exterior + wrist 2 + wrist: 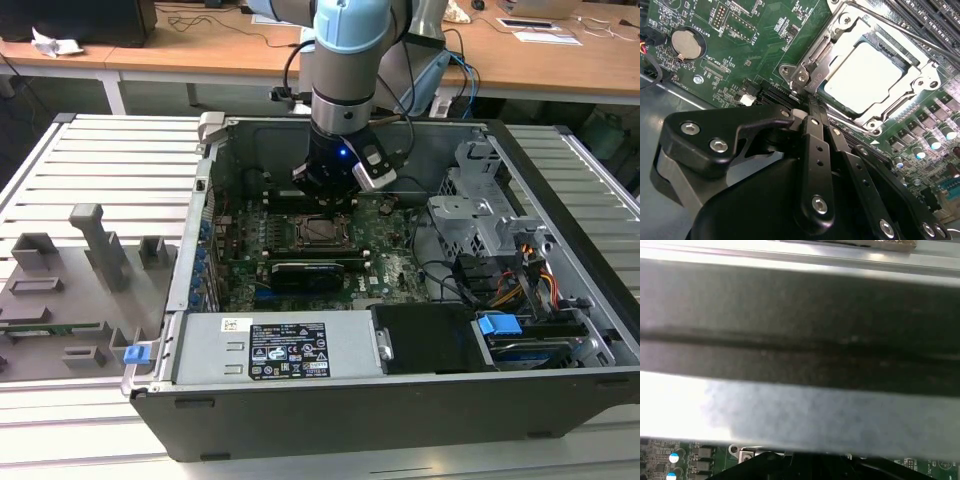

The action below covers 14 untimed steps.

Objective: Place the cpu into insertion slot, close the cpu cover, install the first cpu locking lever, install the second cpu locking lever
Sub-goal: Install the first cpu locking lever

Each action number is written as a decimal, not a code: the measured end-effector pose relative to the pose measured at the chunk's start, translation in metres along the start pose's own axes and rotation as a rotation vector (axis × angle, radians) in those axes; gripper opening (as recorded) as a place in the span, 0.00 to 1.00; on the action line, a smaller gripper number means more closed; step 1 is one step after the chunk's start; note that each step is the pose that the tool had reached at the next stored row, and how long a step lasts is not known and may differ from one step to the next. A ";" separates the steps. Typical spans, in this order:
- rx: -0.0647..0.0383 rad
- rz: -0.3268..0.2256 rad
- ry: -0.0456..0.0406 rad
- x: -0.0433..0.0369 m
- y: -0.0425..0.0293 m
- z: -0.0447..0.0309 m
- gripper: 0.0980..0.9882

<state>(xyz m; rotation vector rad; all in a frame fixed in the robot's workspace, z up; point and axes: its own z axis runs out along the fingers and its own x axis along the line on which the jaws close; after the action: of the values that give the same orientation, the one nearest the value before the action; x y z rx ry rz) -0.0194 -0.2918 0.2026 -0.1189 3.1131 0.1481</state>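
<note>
The cpu (865, 75), silver-grey and square, lies flat in the insertion slot (304, 232) on the green board. The cpu cover (816, 70), a silvery frame, lies down around it, and the chip shows through its window. A thin lever rod (880, 22) runs along the cover's far side. My gripper (802, 107) is shut with nothing seen between its black fingers (812, 135). Its tips stand right at the cover's near corner tab. In the exterior view the gripper (325, 195) hangs low inside the case, just behind the socket.
A black expansion card (305, 270) lies in front of the socket. A metal drive cage (480, 205) and cables fill the exterior view's right. The power supply (270, 350) sits at the front. A coin battery (687, 44) and memory slots (930, 20) flank the socket.
</note>
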 end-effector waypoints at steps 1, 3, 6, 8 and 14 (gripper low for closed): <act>0.000 0.000 0.0000 0.0000 0.0000 -0.0002 0.01; 0.000 0.000 -0.0001 -0.0001 0.0002 -0.0016 0.01; 0.001 0.000 -0.0001 -0.0001 0.0003 -0.0021 0.01; 0.010 0.000 0.0007 0.0000 0.0002 -0.0022 0.01; 0.043 -0.001 0.0034 0.0000 0.0001 -0.0009 0.01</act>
<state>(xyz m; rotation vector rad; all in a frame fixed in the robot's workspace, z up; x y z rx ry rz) -0.0194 -0.2918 0.2035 -0.1197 3.1172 0.0807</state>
